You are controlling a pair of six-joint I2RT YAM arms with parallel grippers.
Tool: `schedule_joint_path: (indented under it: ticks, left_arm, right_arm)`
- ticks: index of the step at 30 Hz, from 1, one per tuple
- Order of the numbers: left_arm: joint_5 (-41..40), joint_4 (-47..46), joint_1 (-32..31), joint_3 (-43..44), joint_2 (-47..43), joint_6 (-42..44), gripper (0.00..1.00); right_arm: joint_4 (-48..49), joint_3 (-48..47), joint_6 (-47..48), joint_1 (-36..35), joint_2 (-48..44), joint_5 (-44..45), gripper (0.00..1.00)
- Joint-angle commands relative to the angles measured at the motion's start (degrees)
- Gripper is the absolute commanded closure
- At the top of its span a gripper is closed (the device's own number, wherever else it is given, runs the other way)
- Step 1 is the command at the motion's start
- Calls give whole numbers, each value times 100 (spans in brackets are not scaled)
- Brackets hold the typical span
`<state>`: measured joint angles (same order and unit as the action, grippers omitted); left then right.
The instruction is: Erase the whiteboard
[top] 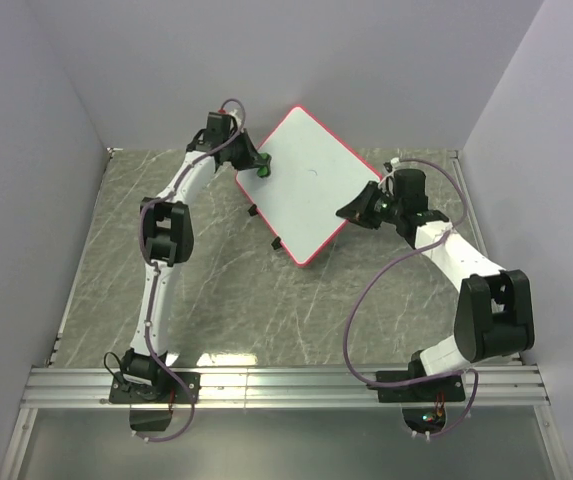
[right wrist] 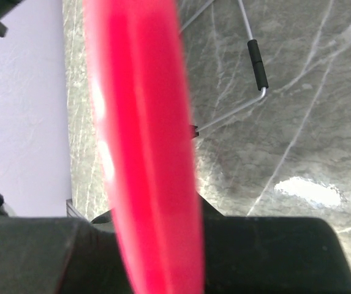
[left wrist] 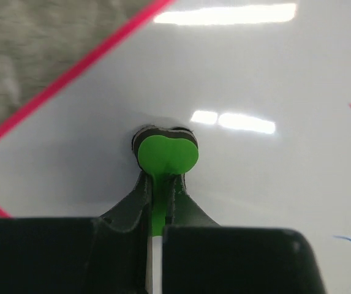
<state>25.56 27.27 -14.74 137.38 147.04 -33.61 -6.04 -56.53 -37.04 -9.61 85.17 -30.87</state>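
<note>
Whiteboard sits askew at the far middle of the grey marbled table, with pale lilac walls on three sides and a metal rail along the near edge. From above, my left gripper is at the board's left corner and my right gripper at its right edge.

My left wrist view adds the detail: my left jaws are closed on a green eraser, which is pressed to the glossy white face. A blue mark lies low on the right, and lamp glare above.

Only my right wrist view shows the underside. The red rim, blurred, runs between my right jaws, which clamp it. Past it, a wire leg stands over the marbled top.
</note>
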Motion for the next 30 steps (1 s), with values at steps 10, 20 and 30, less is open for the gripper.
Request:
schedule_joint_path:
  ticks: [10, 20, 30]
  left_arm:
    - [89, 244, -1100, -274, -290, 855, 100]
    - [362, 287, -2014, -1009, -975, 987, 100]
    - [-174, 111, -1585, -2419, -1495, 557, 100]
  right_arm:
    - [-1242, -165, 540, -788, 721, -543, 100]
    - [-1171, -60, 566, -859, 747, -551, 100]
    - [-1031, 116, 566, -859, 580, -560, 100]
